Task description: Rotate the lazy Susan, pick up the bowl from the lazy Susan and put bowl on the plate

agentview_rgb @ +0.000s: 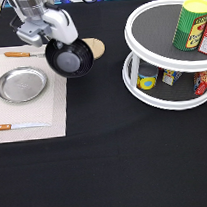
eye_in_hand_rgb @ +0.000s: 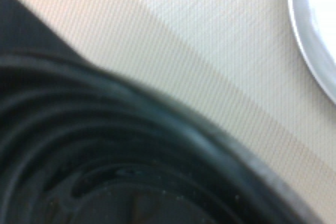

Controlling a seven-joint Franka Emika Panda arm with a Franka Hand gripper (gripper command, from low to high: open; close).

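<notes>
The glossy black bowl hangs tilted in the air, held by its upper left rim in my gripper, just right of the silver plate and over the right edge of the placemat. The plate lies empty on the placemat at the exterior view's left. The white two-tier lazy Susan stands at the right, far from the gripper. In the wrist view the bowl's ridged inside fills the lower left half of the frame from close by, with the plate's rim at one corner.
A beige placemat holds the plate, a knife below it and another utensil above it. A round wooden coaster lies behind the bowl. Cans and jars stand on both tiers of the lazy Susan.
</notes>
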